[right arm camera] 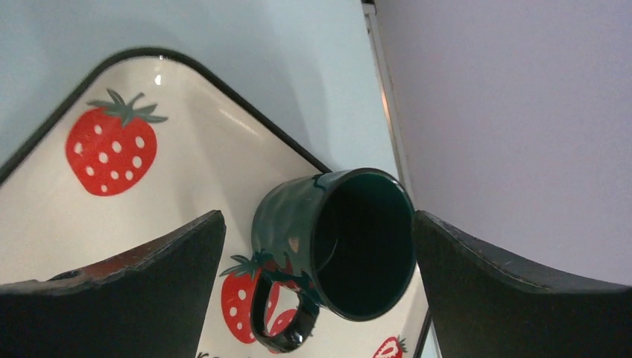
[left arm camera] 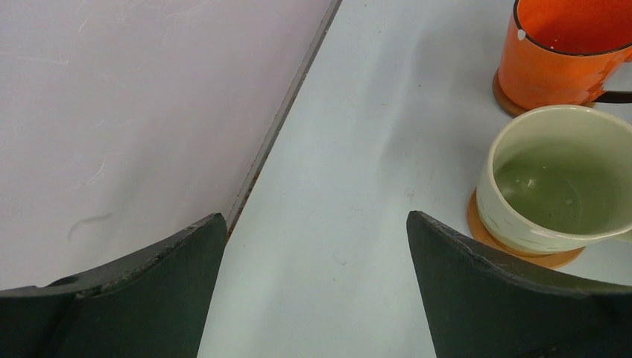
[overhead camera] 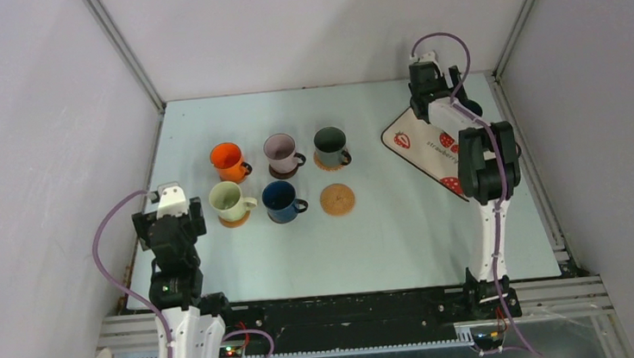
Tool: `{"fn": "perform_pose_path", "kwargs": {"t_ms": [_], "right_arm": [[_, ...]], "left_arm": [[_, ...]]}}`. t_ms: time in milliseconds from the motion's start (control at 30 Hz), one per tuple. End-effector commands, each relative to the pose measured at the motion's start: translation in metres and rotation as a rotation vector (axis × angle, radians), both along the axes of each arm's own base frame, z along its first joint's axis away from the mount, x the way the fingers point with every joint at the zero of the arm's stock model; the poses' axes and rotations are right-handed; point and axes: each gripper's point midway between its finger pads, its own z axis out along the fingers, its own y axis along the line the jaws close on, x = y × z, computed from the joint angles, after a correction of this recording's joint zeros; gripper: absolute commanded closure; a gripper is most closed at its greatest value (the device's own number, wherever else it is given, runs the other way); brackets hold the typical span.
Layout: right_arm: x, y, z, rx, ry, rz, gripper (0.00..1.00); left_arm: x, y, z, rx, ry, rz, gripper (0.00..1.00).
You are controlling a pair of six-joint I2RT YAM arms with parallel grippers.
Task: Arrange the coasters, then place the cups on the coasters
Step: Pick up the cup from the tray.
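Observation:
Five cups stand on coasters in two rows: orange [overhead camera: 227, 158], pale mauve [overhead camera: 280, 152] and dark green [overhead camera: 330, 145] behind, pale green [overhead camera: 228, 201] and navy [overhead camera: 280, 201] in front. One tan coaster [overhead camera: 337, 199] lies bare beside the navy cup. Another dark green cup [right arm camera: 298, 224] lies on its side on the strawberry tray [right arm camera: 186, 134], between the spread fingers of my open right gripper [right arm camera: 317, 214], untouched. My left gripper [left arm camera: 313, 216] hangs open and empty over bare table, left of the pale green cup [left arm camera: 559, 179] and its coaster [left arm camera: 507, 242].
The tray [overhead camera: 419, 148] lies at the back right, partly under my right arm [overhead camera: 485, 164]. The left wall [left arm camera: 149, 112] runs close beside my left gripper. The orange cup [left arm camera: 566, 52] sits just beyond the pale green one.

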Motion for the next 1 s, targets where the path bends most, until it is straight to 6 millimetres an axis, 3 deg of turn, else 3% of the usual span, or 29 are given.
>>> {"fn": "perform_pose_path", "kwargs": {"t_ms": [0, 133, 633, 800, 967], "right_arm": [[0.011, -0.014, -0.008, -0.068, 0.003, -0.029, 0.01], [0.007, -0.025, -0.024, -0.088, 0.04, -0.044, 0.01], [-0.045, -0.056, -0.003, -0.107, 0.076, -0.116, 0.01], [-0.067, -0.067, 0.001, -0.046, 0.084, -0.137, 0.01], [-0.085, -0.075, -0.014, 0.109, 0.127, -0.136, 0.01]], "left_arm": [[0.006, 0.003, 0.012, 0.007, -0.033, 0.01, 0.02], [0.008, 0.003, 0.01, 0.006, -0.023, 0.008, 0.02], [0.002, -0.002, 0.02, 0.002, -0.069, -0.015, 0.02], [0.001, -0.004, 0.022, -0.003, -0.081, -0.027, 0.02], [0.0, -0.006, 0.024, -0.006, -0.089, -0.034, 0.02]]}}
